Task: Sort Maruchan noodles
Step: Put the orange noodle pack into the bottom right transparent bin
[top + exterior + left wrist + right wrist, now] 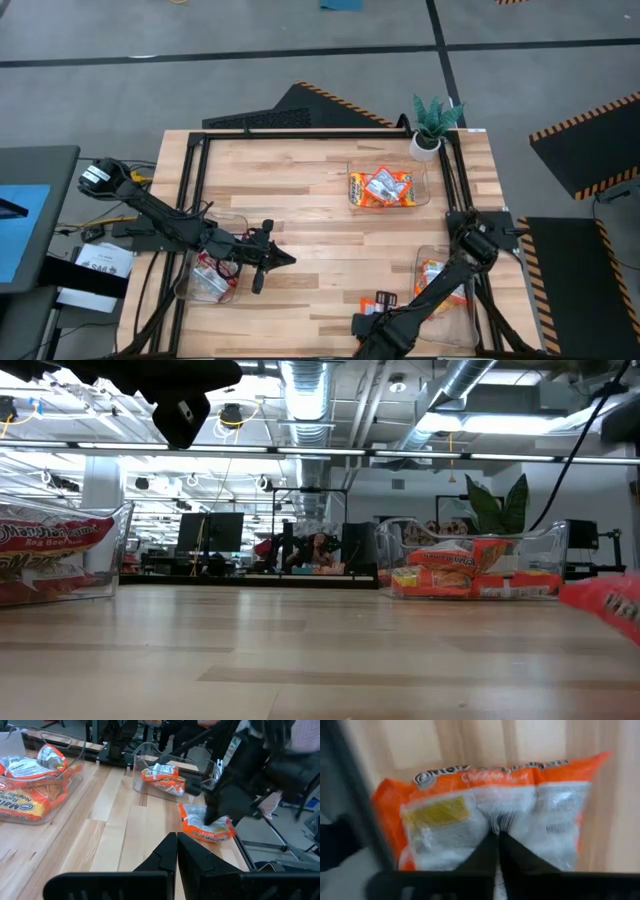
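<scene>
Pinched shut at the middle of an orange noodle packet (495,815) with the right gripper (497,836), near the table's (300,190) front edge beside the right-hand bin (440,262). Held the left gripper (176,851) closed and empty above the boards beside the left-hand bin (200,290), with other packets lying in a bin by the plant (433,120).

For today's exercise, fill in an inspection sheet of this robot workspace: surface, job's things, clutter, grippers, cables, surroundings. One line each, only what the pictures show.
Surface: wooden table, inside a dark frame.
Job's things: orange noodle packets in the far bin; red-and-white packets in the left bin; packets in the right bin; one loose orange packet on the wood at the near edge.
Clutter: potted plant at the far right corner.
Grippers: left gripper shut and empty above the table beside the left bin; right gripper shut, right at the loose packet; grip cannot be told.
Cables: yellow cable by the left arm's base.
Surroundings: grey floor, striped hazard mats; workshop room behind.
</scene>
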